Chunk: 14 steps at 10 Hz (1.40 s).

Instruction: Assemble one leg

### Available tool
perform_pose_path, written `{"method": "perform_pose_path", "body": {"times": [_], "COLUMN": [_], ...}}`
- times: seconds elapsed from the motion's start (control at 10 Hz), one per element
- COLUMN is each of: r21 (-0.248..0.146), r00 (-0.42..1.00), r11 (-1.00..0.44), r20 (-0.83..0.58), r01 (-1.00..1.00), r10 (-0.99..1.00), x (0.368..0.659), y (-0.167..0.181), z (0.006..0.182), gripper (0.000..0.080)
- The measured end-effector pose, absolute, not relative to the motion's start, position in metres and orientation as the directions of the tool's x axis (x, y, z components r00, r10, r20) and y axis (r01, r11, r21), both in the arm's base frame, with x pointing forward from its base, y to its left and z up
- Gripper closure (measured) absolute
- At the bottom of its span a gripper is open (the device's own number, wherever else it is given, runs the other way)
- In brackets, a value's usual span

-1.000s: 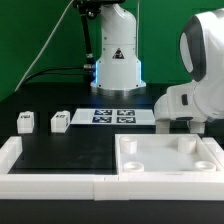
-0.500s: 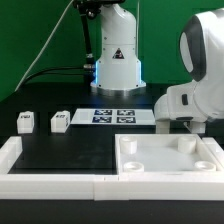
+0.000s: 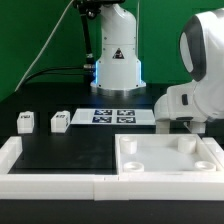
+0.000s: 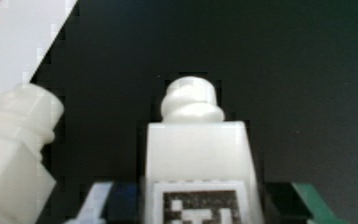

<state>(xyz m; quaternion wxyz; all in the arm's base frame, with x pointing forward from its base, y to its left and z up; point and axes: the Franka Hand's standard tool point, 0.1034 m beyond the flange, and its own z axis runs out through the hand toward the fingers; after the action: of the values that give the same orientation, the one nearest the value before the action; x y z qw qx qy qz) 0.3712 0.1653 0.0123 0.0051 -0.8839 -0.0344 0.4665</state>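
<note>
In the wrist view a white leg (image 4: 195,140) with a black-and-white tag lies between the jaws of my gripper (image 4: 211,206). The jaws have closed on the leg and hold it. A second leg (image 4: 19,130) lies right beside it. In the exterior view my gripper (image 3: 186,124) is low behind the large white panel (image 3: 165,158) at the right, and the held leg is hidden there. Two more legs (image 3: 25,122) (image 3: 60,121) stand at the left.
The marker board (image 3: 113,116) lies in front of the robot base (image 3: 115,60). A white raised border (image 3: 50,185) runs along the table's front and left edge. An edge of the marker board shows in the wrist view.
</note>
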Motion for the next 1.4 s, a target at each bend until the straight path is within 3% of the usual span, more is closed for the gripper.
{"method": "perform_pose_path", "body": {"times": [0.5, 0.8, 0.9, 1.1, 1.4], "r21": [-0.043, -0.050, -0.057, -0.059, -0.065], "r00": [0.570, 0.582, 0.691, 0.846, 0.954], "r11": [-0.997, -0.997, -0.997, -0.997, -0.996], "r20": [-0.818, -0.809, -0.718, -0.527, -0.289], "r01": [0.064, 0.067, 0.058, 0.054, 0.064], "r10": [0.072, 0.079, 0.081, 0.077, 0.080], "x": [0.388, 0.391, 0.407, 0.412, 0.426], "y": [0.156, 0.156, 0.161, 0.158, 0.139], "z": [0.080, 0.082, 0.075, 0.077, 0.093], "gripper": [0.0511, 0.0511, 0.0511, 0.0509, 0.0509]}}
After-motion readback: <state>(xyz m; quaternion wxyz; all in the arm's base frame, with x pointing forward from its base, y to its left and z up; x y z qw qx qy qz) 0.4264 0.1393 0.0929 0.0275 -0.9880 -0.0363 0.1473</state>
